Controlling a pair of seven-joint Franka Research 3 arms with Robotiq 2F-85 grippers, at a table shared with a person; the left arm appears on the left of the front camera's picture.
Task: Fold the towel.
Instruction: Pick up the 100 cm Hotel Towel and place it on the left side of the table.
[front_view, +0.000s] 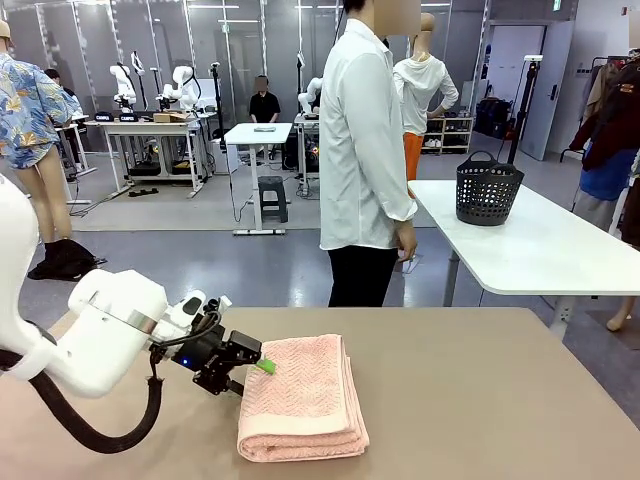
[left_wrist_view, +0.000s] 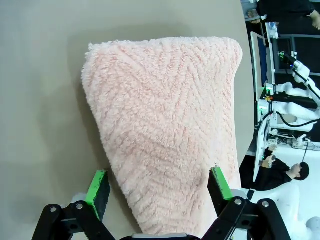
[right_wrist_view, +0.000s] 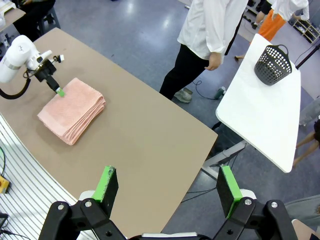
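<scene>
The salmon-pink towel (front_view: 305, 398) lies folded into a thick stack on the brown table (front_view: 480, 400). My left gripper (front_view: 255, 372) comes in from the left and stands open at the towel's left edge, low over the cloth. In the left wrist view the herringbone towel (left_wrist_view: 165, 130) stretches away from the gripper (left_wrist_view: 159, 186), one green fingertip (left_wrist_view: 98, 187) beside its edge over the table and the other over the cloth. My right gripper (right_wrist_view: 167, 187) hangs open high above the table, holding nothing, with the towel (right_wrist_view: 72, 110) and the left gripper (right_wrist_view: 56, 89) far below.
A person in a white shirt (front_view: 365, 150) stands at the table's far edge, arms down. Behind, a white table (front_view: 540, 240) carries a black basket (front_view: 488, 188). Bare tabletop lies to the right of the towel.
</scene>
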